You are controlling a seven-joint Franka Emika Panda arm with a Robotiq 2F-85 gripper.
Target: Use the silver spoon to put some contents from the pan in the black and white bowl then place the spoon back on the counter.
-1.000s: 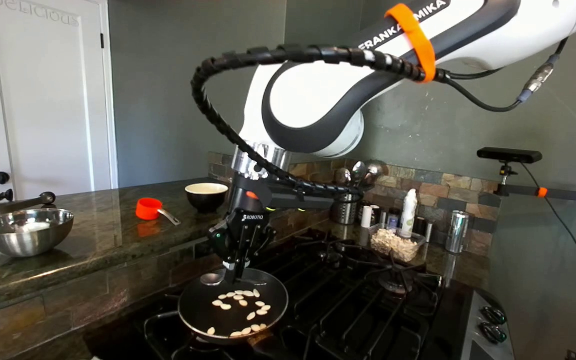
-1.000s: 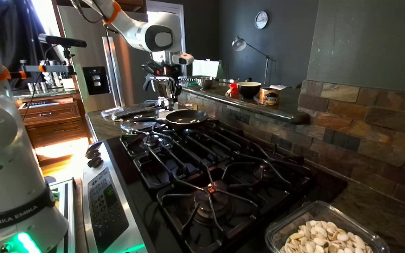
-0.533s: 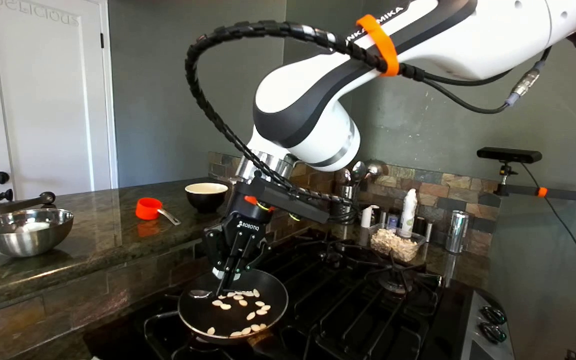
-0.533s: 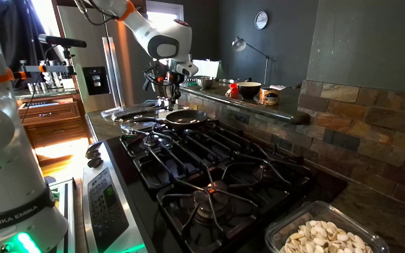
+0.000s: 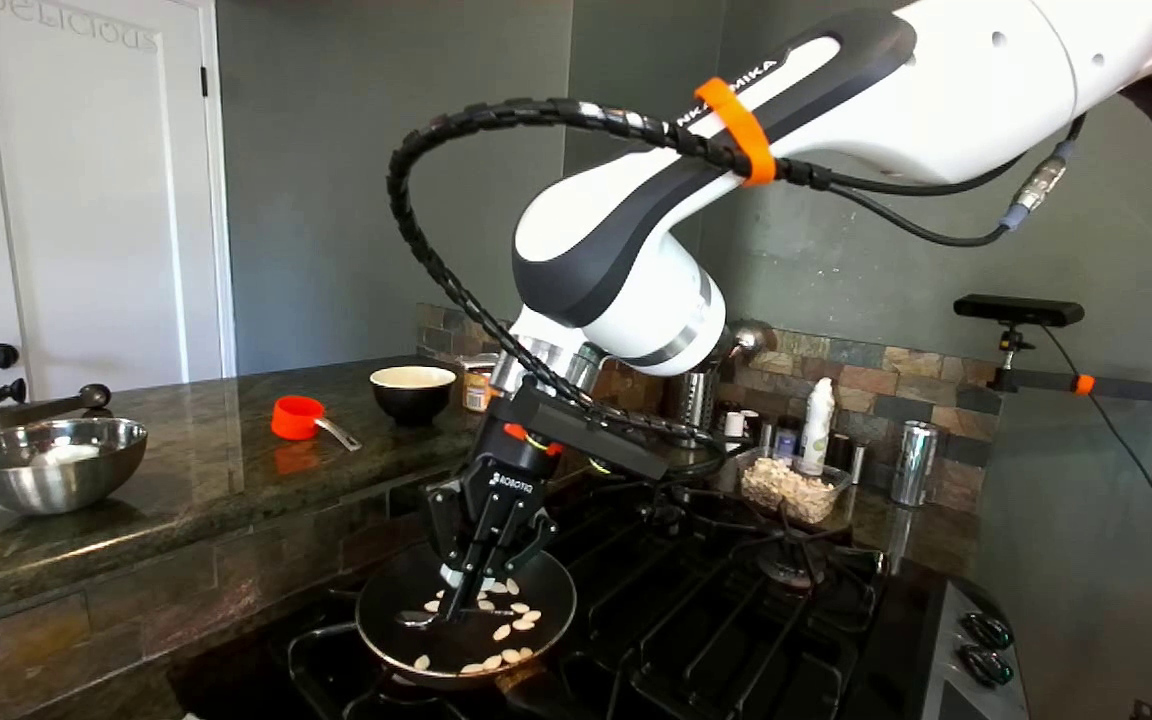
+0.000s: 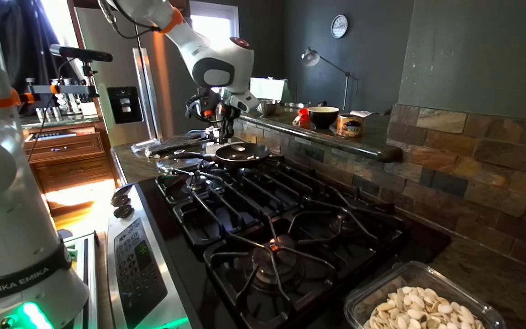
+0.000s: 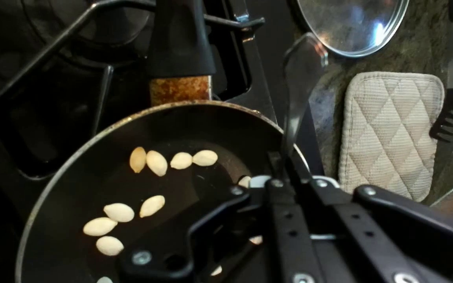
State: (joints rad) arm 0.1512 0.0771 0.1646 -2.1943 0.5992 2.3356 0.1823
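Observation:
My gripper (image 5: 453,608) is shut on the silver spoon (image 5: 416,619) and holds it low over the black pan (image 5: 548,580), tilted. Whether the spoon touches the pan cannot be told. In the wrist view the spoon's handle end (image 7: 304,70) sticks out beyond my fingertips; its bowl end is hidden there but shows in an exterior view (image 6: 237,147). Several pale seeds, the contents (image 7: 119,212), lie scattered in the pan; some are hidden behind my gripper. The black and white bowl (image 5: 414,405) stands upright on the raised dark counter (image 5: 206,420); it also shows in an exterior view (image 6: 323,118).
A red measuring cup (image 5: 297,417), a steel mixing bowl (image 5: 51,465) and a can (image 6: 349,125) stand on the counter. A clear box of seeds (image 6: 423,310) sits past the stove grates. The pan handle (image 7: 181,39), a glass lid (image 7: 356,23) and a quilted mitt (image 7: 393,133) are nearby.
My gripper has tilted and moved down toward the pan. The spoon has come with it, down among the seeds.

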